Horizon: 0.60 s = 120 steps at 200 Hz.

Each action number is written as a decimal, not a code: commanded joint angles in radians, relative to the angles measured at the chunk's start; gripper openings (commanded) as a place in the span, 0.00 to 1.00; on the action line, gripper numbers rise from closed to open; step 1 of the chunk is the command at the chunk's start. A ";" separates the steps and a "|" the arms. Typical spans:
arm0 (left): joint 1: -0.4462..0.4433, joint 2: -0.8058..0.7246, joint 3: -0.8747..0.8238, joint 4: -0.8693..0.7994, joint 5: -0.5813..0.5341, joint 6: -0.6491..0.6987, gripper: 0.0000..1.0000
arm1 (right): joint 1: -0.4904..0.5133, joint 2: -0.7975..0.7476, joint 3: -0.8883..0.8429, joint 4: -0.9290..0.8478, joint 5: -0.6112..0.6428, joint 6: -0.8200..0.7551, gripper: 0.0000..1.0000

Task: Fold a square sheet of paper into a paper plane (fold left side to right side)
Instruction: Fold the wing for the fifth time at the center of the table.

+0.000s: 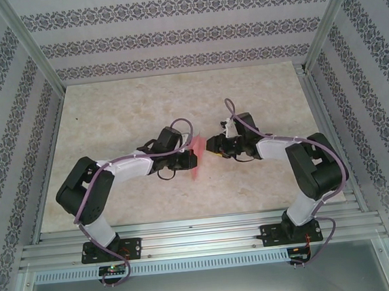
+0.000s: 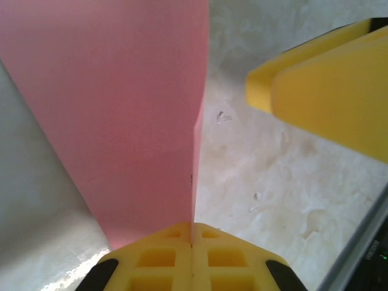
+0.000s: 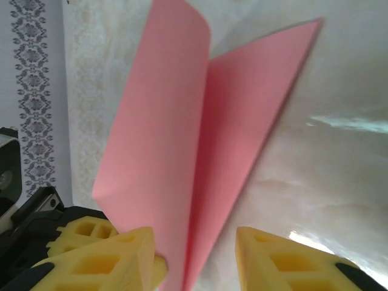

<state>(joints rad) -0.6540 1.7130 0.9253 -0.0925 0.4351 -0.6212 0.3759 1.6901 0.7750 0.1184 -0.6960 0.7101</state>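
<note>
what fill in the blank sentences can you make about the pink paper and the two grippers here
1. The left gripper is ___ on the thin salmon-pink sheet of paper.
2. The right gripper has its jaws ___, one on each side of the paper.
3. The paper is bent over into ___ layers.
4. The fingers of both grippers are ___ in colour.
Missing words: shut; open; two; yellow.

Pink paper [image 2: 121,121]: top cut off by the frame edge in the left wrist view, lower tip lost below the frame between the right pincer [image 3: 194,237] fingers, folds too small to read from above.
</note>
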 commanded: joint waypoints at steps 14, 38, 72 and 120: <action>0.024 0.005 -0.014 0.092 0.079 -0.041 0.06 | 0.040 0.072 0.050 0.099 -0.015 0.040 0.42; 0.028 0.027 -0.015 0.110 0.094 -0.052 0.06 | 0.058 0.107 0.054 0.133 -0.017 0.061 0.42; 0.034 0.067 -0.032 0.167 0.115 -0.090 0.06 | 0.061 0.125 0.056 0.131 -0.004 0.062 0.45; 0.038 0.119 -0.048 0.230 0.135 -0.131 0.07 | 0.061 0.166 0.055 0.094 0.009 0.058 0.46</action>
<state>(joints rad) -0.6273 1.8057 0.8818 0.0551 0.5415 -0.7189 0.4305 1.8282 0.8120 0.2100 -0.7002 0.7670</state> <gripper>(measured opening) 0.064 0.460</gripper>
